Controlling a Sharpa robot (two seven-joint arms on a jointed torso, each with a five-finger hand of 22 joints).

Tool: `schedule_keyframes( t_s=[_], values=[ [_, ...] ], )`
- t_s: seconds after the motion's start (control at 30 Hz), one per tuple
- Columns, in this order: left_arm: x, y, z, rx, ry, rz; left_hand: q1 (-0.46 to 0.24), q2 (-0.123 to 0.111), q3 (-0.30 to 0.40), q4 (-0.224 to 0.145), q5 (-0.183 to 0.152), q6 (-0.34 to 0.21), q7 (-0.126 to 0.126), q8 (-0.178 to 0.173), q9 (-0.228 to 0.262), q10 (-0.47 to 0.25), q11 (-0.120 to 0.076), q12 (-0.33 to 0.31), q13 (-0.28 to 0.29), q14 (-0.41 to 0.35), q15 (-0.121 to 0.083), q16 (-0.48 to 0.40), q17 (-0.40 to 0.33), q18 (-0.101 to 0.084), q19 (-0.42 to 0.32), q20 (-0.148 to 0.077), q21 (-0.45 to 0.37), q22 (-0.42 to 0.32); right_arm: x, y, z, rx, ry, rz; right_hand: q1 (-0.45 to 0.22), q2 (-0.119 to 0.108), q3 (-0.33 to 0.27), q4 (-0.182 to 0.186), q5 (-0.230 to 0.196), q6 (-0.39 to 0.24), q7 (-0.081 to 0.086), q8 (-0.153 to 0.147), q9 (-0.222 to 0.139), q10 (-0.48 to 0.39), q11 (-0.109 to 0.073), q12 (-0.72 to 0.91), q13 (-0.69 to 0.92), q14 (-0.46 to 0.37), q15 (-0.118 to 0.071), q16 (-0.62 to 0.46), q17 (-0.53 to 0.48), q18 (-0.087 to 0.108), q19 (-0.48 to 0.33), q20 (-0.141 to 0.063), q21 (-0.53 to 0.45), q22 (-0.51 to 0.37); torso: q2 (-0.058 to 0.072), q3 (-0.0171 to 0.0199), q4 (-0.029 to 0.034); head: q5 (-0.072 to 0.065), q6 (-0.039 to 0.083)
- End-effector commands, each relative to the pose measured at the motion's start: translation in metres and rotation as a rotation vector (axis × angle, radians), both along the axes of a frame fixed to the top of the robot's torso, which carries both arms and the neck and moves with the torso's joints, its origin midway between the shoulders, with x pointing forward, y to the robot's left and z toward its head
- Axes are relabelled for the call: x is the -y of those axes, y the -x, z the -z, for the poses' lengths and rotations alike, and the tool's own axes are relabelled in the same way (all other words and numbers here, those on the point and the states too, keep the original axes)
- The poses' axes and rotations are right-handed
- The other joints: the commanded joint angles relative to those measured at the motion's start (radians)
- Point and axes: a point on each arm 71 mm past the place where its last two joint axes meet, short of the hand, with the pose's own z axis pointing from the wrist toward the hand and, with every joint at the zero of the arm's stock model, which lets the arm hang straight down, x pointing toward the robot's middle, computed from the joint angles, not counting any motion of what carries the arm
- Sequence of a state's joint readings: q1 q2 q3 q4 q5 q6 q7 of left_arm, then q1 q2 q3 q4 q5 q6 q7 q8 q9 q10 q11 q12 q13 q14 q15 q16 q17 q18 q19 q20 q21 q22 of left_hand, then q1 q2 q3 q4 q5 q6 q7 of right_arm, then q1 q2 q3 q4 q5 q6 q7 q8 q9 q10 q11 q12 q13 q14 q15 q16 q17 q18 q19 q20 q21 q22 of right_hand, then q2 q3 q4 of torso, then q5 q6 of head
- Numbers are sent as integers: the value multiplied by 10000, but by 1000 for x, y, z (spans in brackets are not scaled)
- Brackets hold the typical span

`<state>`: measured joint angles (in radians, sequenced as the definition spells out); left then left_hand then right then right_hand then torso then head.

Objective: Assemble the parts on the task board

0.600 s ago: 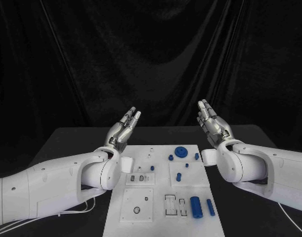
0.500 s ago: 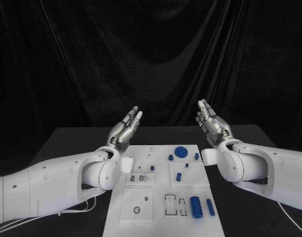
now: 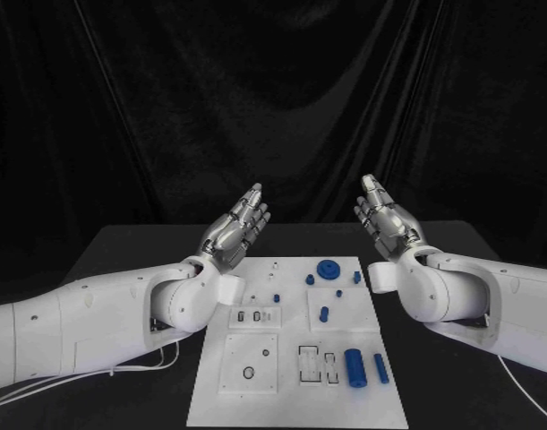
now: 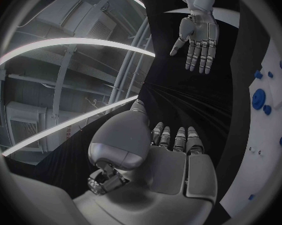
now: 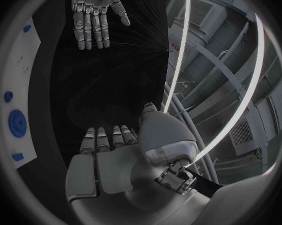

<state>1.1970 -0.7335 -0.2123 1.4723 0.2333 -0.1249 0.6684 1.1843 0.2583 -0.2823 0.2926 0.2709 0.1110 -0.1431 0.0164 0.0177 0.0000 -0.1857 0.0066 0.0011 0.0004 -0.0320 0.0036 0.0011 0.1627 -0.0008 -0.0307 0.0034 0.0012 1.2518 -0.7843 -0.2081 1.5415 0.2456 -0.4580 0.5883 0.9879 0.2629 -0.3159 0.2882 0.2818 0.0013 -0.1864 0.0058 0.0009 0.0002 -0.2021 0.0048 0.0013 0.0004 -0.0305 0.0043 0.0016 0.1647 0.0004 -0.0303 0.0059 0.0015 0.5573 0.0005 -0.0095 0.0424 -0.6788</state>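
Observation:
The white task board (image 3: 293, 394) lies in the middle of the black table, with several small blue parts on it: a round disc (image 3: 329, 268) at the far end, small pegs (image 3: 325, 313) mid-board, and two cylinders (image 3: 354, 367) near the front right. Both hands are raised above the far end of the board, palms facing each other, fingers straight and apart, holding nothing. My left hand (image 3: 237, 227) is up over the board's far left corner, my right hand (image 3: 387, 224) over its far right. The left wrist view shows the right hand (image 4: 198, 36); the right wrist view shows the left hand (image 5: 94, 12).
White inset plates with slots and holes (image 3: 252, 363) sit on the board's left and front. A white cable (image 3: 157, 358) runs under my left arm on the table. Black curtain hangs behind the table.
My left hand has risen a little and turned, its fingers still open. The whole picture has shifted slightly. The right hand has barely moved.

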Motion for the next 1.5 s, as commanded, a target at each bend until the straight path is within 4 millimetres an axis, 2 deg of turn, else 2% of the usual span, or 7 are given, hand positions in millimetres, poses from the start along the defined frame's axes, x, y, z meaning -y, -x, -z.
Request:
schedule_keyframes(
  t_s=[0.03,0.47,0.57,0.67,0.87,1.13,1.5],
  values=[
    [-7,-1,-13,1693,1076,-534,68,113,-21,-16,72,-25,51,4,-4,0,7,-66,-11,-4,-1296,-36,-11,116,8,-123,-34,-12,0,-1,-3,296,-601,-819,171,-22,-47,10,-26,-13,138,-58,-9,-2,211,-48,-13,-4,-1613,-43,-16,157,-4,-294,-59,-15,-14,-4,21,-20,-246],
    [-20,-2,-15,3355,-759,-651,-57,297,179,-11,-143,105,592,20,12,0,569,-66,-11,-4,-866,-36,-11,179,8,296,-34,-12,4,-7,-9,2086,1352,-2618,599,-59,27,3,77,140,899,-11,35,-2,993,-48,-13,-4,-772,-43,-16,158,-4,437,-59,-15,7,-4,-7,313,-913],
    [-25,-1,-17,4051,-1359,-606,46,264,199,-19,-53,167,665,28,20,0,646,-66,-11,-4,-857,-36,-11,171,8,339,-34,-12,11,-11,-12,2539,2297,-2970,1221,-380,51,21,382,455,1580,62,102,-2,1560,-48,-13,-4,799,-43,-16,150,-4,2300,-59,-15,2,-5,-7,424,-1079],
    [-32,0,-19,4723,-1899,-553,500,165,255,-20,410,344,814,43,36,0,799,-66,-11,-4,-734,-36,-11,147,8,849,-34,-12,18,-16,-19,3071,3434,-3264,1779,-657,103,-20,586,1072,2113,167,190,-2,2081,-48,-13,-4,1639,-43,-16,154,125,3101,31,49,12,-5,-6,402,-1239],
    [-43,3,-24,5884,-2674,-506,1016,49,297,-18,957,844,986,100,88,0,978,-66,-11,-4,-520,-36,-11,140,8,1079,-34,-12,31,-24,-48,4343,6160,-3678,3031,-1078,335,-336,980,1778,2059,236,272,590,3246,143,135,1804,2596,491,347,-311,2686,3267,1184,611,18,-5,7,460,-1709],
    [-68,19,-35,6582,-3181,-618,1425,-52,296,-13,1326,1436,1168,141,133,18,1161,-60,-5,-4,-179,-36,-11,154,8,1251,-34,-12,26,-29,-84,6367,11707,-4723,3742,-1707,467,-420,-1179,4102,2810,563,490,3191,3386,528,371,9747,1785,2131,1086,199,9285,2859,2712,956,304,-62,57,826,-1902],
    [-80,32,-43,6669,-3041,-532,1637,48,312,-3,1526,452,602,41,36,0,571,-66,-11,-4,-51,-36,-11,131,8,1700,-34,-12,10,-20,-90,8231,16566,-5259,4759,-2419,2647,-1159,-1176,7333,2079,809,729,8190,2902,1002,666,14219,336,2558,1823,195,13520,1290,3128,1004,1228,-67,303,440,-1524]
  ],
)
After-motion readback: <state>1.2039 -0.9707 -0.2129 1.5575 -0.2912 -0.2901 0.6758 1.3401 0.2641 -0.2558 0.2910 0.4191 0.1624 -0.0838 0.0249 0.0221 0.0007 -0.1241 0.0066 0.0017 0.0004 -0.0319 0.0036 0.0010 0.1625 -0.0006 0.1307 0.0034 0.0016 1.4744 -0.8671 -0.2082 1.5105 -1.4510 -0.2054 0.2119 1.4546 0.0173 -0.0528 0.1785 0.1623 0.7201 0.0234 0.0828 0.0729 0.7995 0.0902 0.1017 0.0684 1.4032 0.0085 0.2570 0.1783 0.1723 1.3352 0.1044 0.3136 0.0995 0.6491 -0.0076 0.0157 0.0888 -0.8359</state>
